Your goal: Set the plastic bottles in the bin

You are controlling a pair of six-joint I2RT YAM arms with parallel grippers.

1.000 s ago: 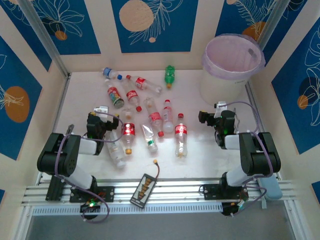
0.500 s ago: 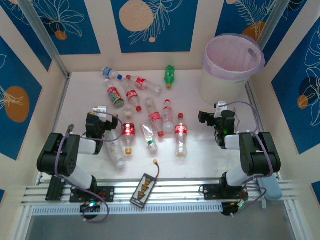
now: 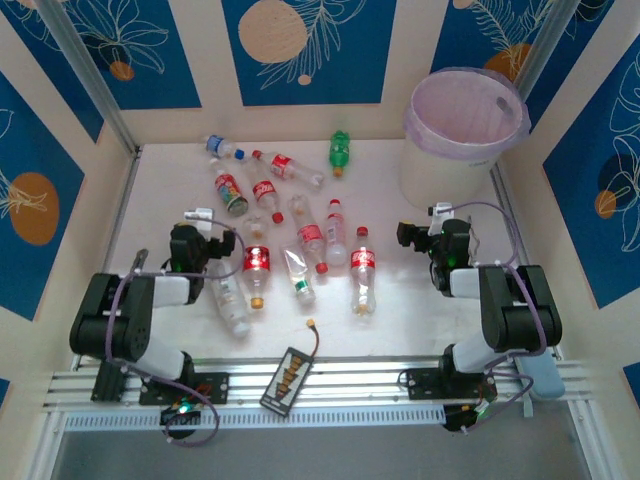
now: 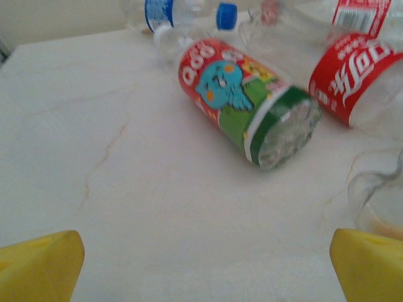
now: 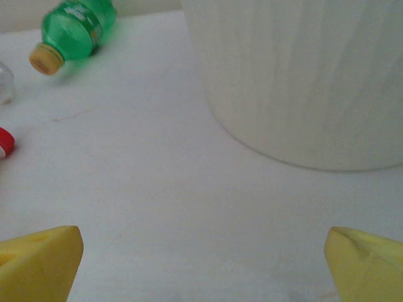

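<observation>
Roughly a dozen plastic bottles [image 3: 362, 275] are lying on one white table [image 3: 400, 305]: most are wearing red labels, one green bottle [image 3: 340, 151] is showing an orange cap, and one blue-capped bottle [image 3: 221, 147] and one cartoon-label bottle [image 4: 245, 100] are lying among them. One bin [image 3: 465, 125] is standing there. Two grippers, left gripper [image 3: 215, 228] and right gripper [image 3: 422, 224], are facing them.

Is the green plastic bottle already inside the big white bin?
No, the green plastic bottle lies on the table, outside the round white bin.
</observation>
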